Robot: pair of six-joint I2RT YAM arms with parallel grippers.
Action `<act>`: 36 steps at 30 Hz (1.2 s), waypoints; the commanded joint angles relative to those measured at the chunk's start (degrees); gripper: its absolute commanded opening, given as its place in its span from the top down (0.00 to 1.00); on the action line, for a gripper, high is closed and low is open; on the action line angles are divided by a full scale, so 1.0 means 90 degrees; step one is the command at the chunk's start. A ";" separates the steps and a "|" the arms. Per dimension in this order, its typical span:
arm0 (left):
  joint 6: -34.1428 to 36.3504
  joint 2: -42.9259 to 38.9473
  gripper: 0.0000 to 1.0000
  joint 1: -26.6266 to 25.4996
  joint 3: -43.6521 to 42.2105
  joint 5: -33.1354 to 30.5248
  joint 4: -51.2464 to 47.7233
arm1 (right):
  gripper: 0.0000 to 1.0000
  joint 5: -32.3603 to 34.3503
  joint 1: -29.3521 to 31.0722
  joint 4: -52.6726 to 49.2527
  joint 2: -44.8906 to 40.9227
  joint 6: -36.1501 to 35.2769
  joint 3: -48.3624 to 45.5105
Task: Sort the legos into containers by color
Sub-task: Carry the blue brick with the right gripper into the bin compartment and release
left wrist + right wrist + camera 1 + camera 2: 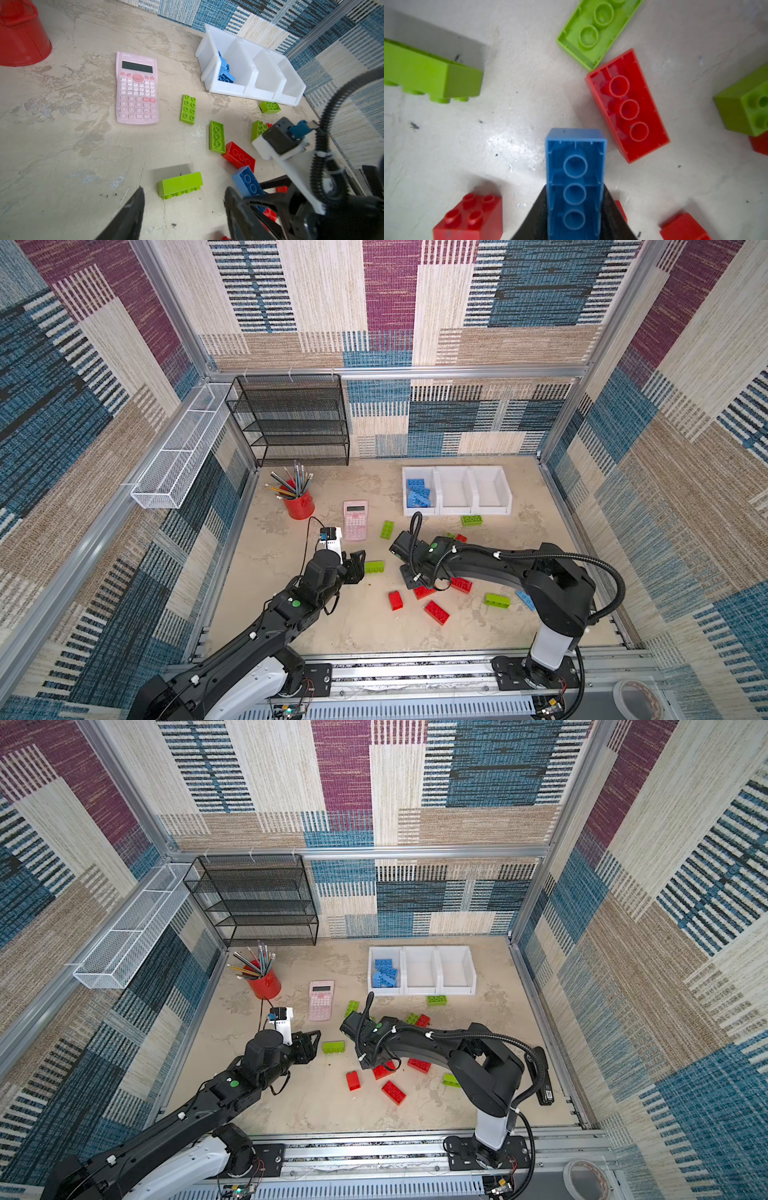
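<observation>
Right wrist cam: the right gripper [574, 188] is clamped on a blue brick [575, 158]. A black finger presses each long side, and the hollow underside faces the lens. I can't tell if it's off the table [519, 124] or not. Just beside it a red brick [627, 106] lies underside up, and an upturned green one [593, 29] touches its corner. A small red brick [469, 216] sits studs-up near the fingers.

Over on the left wrist cam, the left gripper [184, 194] has its jaws spread apart and isn't gripping anything. A green brick on its side [179, 184] sits right at the fingertips, roughly between them.

Further out, in both top views, the rest of the loose legos are scattered around the right arm. That includes a few reds [436, 612] and greens [497, 600], plus a blue one [525, 599] partly behind the arm.

The containers [457, 512] sit in a row at the far right of the table. A pile of blue bricks [419, 493] is in the left-hand bin. One green brick [471, 520] lies just in front of the row.

The pink calculator [355, 520] and the red pencil cup [298, 504] are off to the left, well apart from the bins.
</observation>
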 commanded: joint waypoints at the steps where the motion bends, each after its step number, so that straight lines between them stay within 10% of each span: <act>1: -0.0071 0.0069 0.38 -0.0003 0.0073 0.0038 0.0185 | 0.68 -0.0191 0.0002 -0.0138 -0.0334 -0.0168 0.0065; 21: 0.0335 0.0178 0.38 -0.0003 0.0339 0.0001 -0.0311 | 0.70 -0.1280 -0.1907 0.1625 -0.1114 -0.0709 0.0587; 36: 0.0431 0.0062 0.38 0.0007 -0.0007 -0.0107 0.0046 | 0.71 -0.1114 -0.2985 0.1590 0.0931 -0.1513 0.3054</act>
